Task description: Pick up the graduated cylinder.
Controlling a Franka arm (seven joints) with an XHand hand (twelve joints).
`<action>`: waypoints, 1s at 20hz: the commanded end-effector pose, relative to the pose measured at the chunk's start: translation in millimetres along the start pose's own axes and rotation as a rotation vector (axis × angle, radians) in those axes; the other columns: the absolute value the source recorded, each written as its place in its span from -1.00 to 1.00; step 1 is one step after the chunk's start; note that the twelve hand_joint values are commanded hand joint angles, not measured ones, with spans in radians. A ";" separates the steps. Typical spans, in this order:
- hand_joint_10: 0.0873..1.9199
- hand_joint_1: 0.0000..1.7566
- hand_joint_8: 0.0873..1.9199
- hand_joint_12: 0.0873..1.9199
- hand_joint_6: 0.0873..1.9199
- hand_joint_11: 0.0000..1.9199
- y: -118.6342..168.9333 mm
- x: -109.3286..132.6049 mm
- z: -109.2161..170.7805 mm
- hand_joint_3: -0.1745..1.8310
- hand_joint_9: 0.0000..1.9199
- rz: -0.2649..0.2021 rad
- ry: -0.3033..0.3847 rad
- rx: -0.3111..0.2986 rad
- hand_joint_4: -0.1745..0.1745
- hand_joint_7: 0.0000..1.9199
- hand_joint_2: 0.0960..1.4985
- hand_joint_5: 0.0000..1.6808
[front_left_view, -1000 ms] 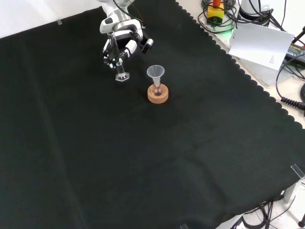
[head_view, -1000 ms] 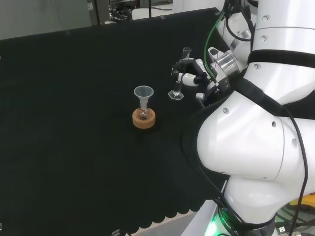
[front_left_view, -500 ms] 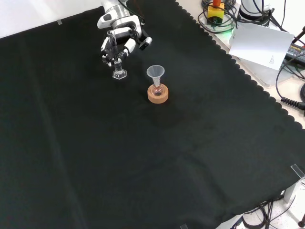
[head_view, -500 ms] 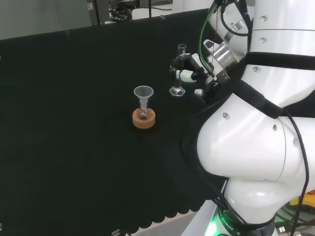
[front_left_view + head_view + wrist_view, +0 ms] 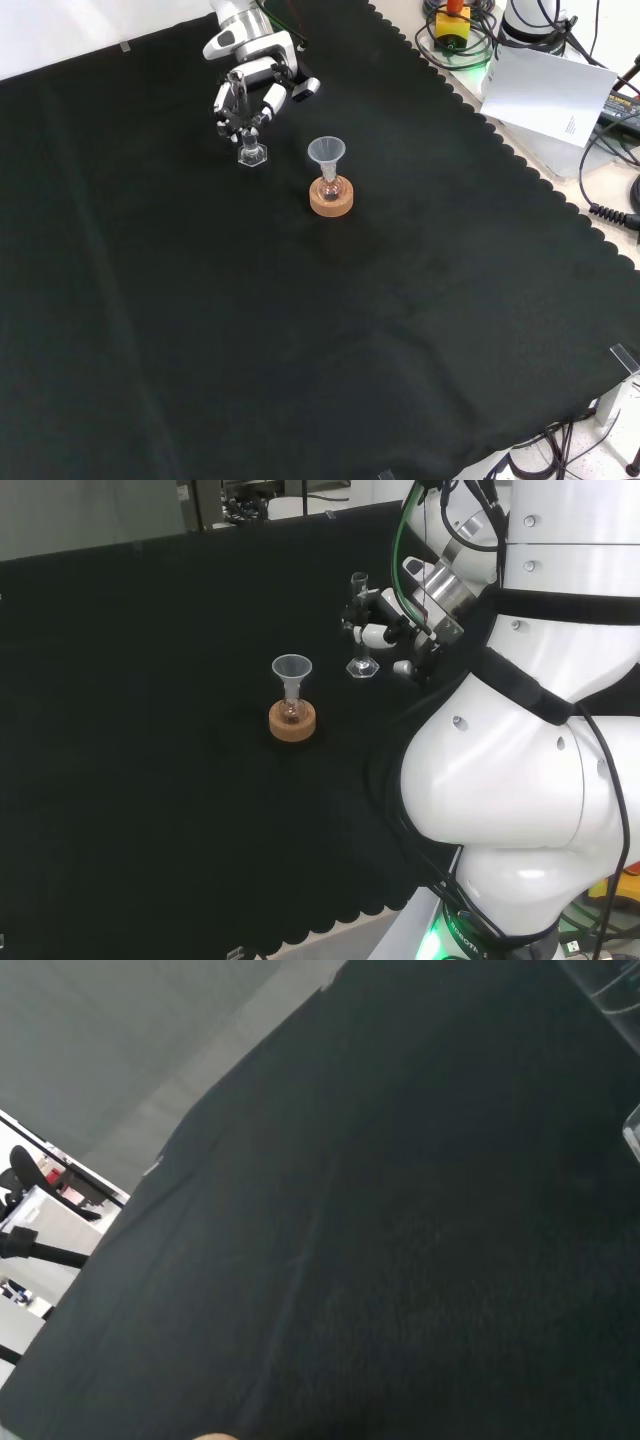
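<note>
Black cloth covers most of the bench, w/ a scalloped edge along its right side in the front view. Papers and cables lie past that edge at top right.

Hand comes in at the top of the front view, upper left of centre. Its fingers are curled round the graduated cylinder, gripping the tube approx. at mid-height. Cylinder is clear, slim and about upright; its hexagonal foot hangs below the fingers. Can't tell from the front view whether the foot touches the cloth or is just off it.

Head view: hand sits left of the arm's big white links, and the cylinder stands up through the fingers, its mouth above them and its foot below. Foot looks close to the cloth; contact vs. small gap not clear.

Near the cylinder stands a small flask on a cork ring, w/ a clear funnel set in its neck. Front view: this set is right of and nearer than the cylinder, apart from it, not touching. Head view: cork ring and funnel are left of and nearer than the hand.

Wrist view: mostly cloth, w/ a bit of clear glass at the picture's edge; which piece it is can't be told.
</note>
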State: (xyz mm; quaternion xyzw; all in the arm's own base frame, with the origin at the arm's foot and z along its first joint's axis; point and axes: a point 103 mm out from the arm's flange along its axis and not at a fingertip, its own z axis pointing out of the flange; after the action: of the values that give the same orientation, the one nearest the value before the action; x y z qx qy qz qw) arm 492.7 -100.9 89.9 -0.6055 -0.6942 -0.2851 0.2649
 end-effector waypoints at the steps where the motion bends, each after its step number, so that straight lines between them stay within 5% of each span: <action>1: -0.70 0.27 -0.23 -0.10 0.29 0.06 -0.7 -0.6 -1.3 -0.83 0.18 0.004 -0.007 -0.002 -1.00 -0.14 0.59 -0.05; 20: -0.72 0.27 -0.26 -0.11 0.28 0.07 -6.0 -9.5 2.9 -0.83 0.20 0.016 0.021 -0.019 -1.00 -0.12 0.59 -0.04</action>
State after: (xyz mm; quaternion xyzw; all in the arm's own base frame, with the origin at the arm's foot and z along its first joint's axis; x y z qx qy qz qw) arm 489.7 -105.5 82.9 -0.6106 -0.6858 -0.2908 0.2687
